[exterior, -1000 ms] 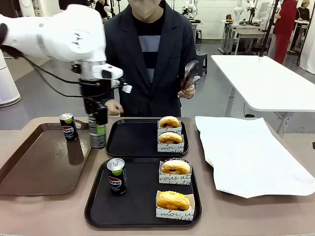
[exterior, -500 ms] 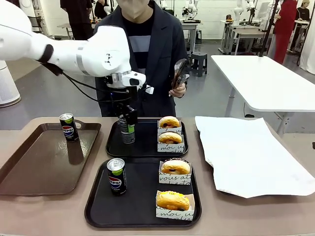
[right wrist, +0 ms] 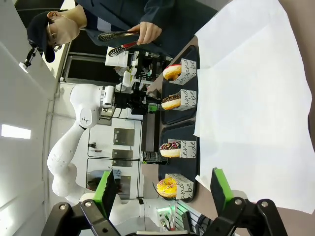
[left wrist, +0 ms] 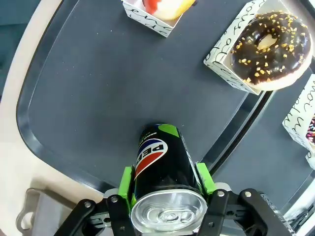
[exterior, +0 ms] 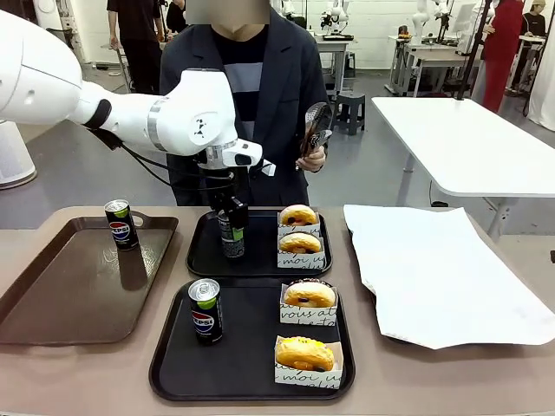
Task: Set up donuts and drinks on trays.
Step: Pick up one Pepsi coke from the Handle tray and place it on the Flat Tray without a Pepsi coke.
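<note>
My left gripper (exterior: 231, 217) is shut on a black Pepsi can (exterior: 231, 237), held upright at the left side of the far black tray (exterior: 258, 262). In the left wrist view the green pads (left wrist: 126, 181) clamp the can (left wrist: 162, 157) just under its silver top; whether its base touches the tray (left wrist: 98, 98) I cannot tell. Two sleeved donuts (exterior: 299, 216) (exterior: 301, 243) sit on that tray's right side. The near black tray (exterior: 251, 373) holds a Pepsi can (exterior: 205, 312) and two donuts (exterior: 310, 295) (exterior: 304, 354). My right gripper (right wrist: 164, 191) stands open and empty, off to the side.
A brown handled tray (exterior: 61, 295) at the left carries one Pepsi can (exterior: 120, 224). A large white paper sheet (exterior: 442, 269) covers the right of the table. The person stands behind the far tray, holding tongs (exterior: 316, 130) at chest height.
My left arm has carried the can rightward from beside the brown tray onto the far black tray's left side and lowered it. The person's tongs stayed raised.
</note>
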Available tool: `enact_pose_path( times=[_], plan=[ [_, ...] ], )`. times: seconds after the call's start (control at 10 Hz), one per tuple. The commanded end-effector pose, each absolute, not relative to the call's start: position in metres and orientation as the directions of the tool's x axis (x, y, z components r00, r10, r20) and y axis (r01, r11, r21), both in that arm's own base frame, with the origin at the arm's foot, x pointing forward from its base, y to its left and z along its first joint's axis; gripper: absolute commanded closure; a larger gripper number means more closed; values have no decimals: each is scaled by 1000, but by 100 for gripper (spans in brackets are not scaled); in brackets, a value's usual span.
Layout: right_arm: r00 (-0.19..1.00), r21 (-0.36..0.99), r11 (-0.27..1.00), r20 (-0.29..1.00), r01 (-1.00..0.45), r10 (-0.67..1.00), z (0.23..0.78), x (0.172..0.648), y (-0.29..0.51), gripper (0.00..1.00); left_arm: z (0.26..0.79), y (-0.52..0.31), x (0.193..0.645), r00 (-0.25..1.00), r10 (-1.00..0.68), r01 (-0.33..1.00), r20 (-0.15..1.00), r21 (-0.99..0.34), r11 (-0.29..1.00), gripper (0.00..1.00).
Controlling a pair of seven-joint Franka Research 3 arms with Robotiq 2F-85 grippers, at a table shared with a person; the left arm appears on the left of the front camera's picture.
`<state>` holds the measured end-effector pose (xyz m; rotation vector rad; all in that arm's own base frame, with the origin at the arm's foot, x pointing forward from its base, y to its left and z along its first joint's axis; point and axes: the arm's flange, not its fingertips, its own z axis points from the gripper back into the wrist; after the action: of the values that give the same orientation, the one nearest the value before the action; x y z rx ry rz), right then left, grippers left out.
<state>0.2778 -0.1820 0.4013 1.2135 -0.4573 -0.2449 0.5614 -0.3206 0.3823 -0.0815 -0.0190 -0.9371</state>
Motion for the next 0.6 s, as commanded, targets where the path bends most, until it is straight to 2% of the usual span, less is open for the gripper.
enact_pose_path(
  times=[0.0, 0.3, 0.5],
  plan=[
    [883, 941, 331, 213, -70, -419, 401, 278, -182, 0, 392, -322, 553, 587, -807, 809, 70, -24, 587, 0],
    [883, 941, 331, 213, -70, -419, 401, 278, -182, 0, 420, -315, 534, 584, -806, 811, 100, -41, 583, 0],
    [883, 941, 331, 213, -70, -419, 401, 278, -182, 0, 448, -304, 522, 660, -742, 750, 121, -52, 659, 0]
  ],
)
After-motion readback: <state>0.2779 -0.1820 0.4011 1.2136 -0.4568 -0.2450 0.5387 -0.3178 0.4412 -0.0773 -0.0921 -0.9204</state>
